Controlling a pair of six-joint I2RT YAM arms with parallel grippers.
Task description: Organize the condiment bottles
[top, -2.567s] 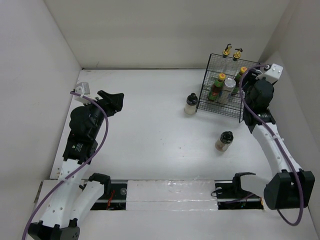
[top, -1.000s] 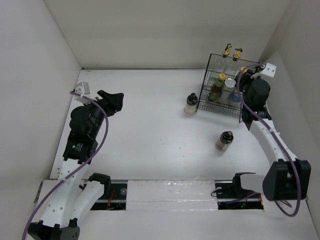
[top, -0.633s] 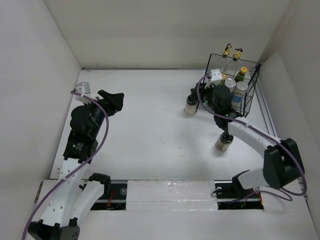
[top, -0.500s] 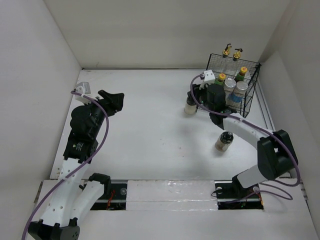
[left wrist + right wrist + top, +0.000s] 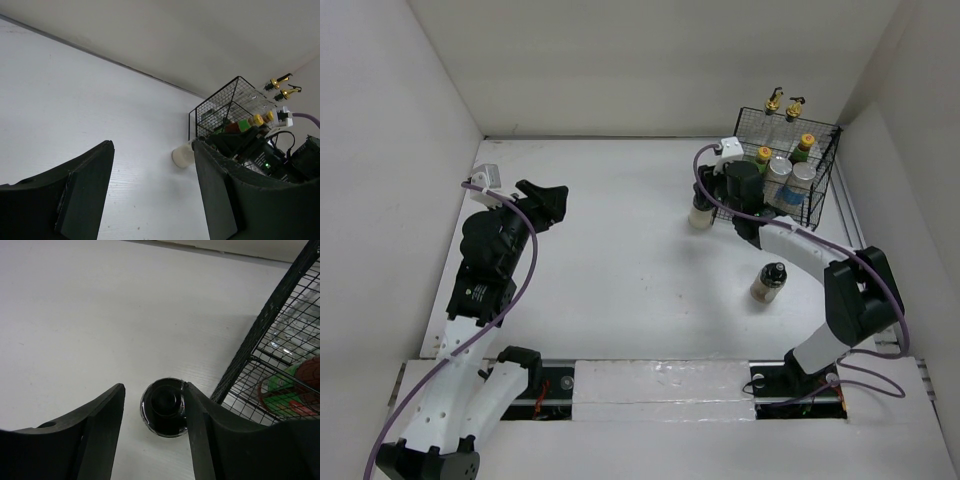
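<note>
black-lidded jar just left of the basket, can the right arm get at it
Probably yes: the right gripper is open above the jar, a finger each side, and the basket beside it blocks nothing.

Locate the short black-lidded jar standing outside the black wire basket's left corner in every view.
Top external: short black-lidded jar, right of centre.
Left wrist: its pale body, mid-frame.
Right wrist: bottom centre, lid seen from above.
Shared landmark: black wire basket, on its right in all three.

Glossy black jar lid [image 5: 165,407], matt wire basket [image 5: 260,331].
</note>
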